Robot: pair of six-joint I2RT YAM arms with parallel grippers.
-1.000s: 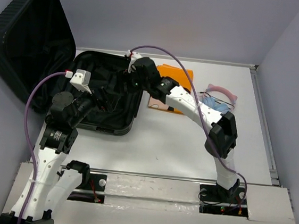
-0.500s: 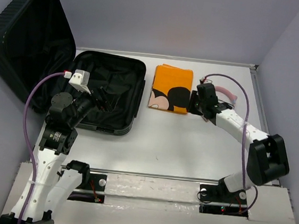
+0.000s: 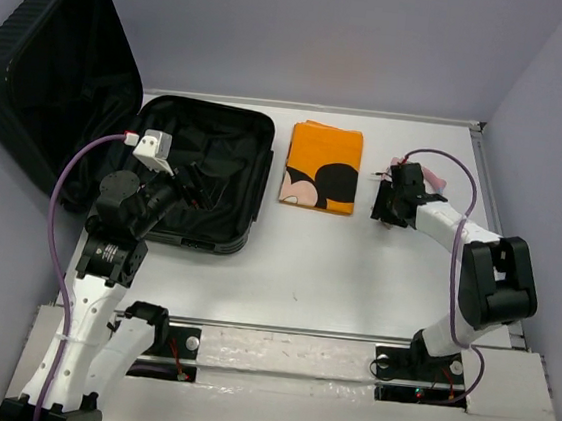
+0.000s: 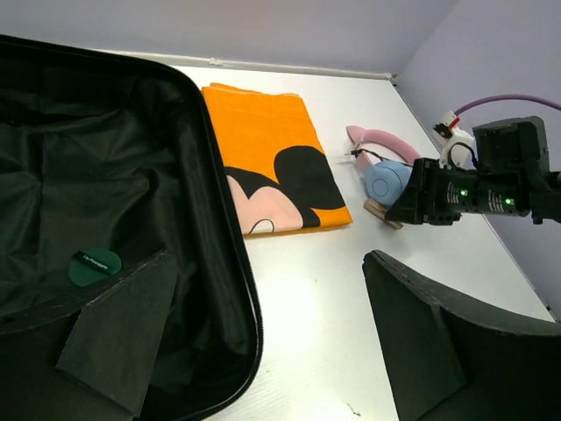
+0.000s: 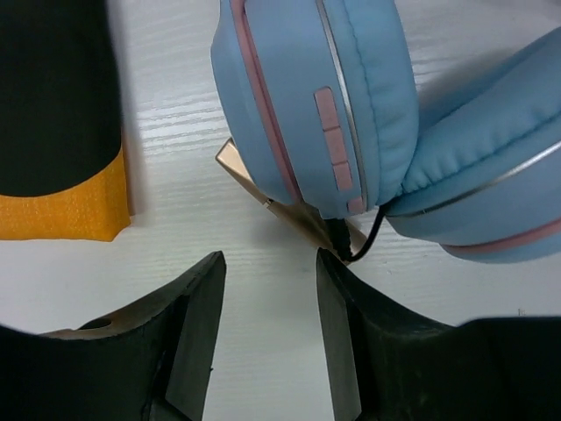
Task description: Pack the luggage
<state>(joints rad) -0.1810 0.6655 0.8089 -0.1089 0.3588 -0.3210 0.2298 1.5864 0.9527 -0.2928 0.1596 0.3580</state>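
White table (image 3: 335, 267), open luggage (image 3: 236, 156) at left — right gripper (image 5: 267, 263) beside blue headphones (image 5: 289, 105)

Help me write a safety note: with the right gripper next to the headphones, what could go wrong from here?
1. The right gripper, open only narrowly, may pinch the thin cable or tan piece by the headphones instead of gripping them cleanly.
2. The left gripper hangs over the open luggage, so a drop-off there might collide.
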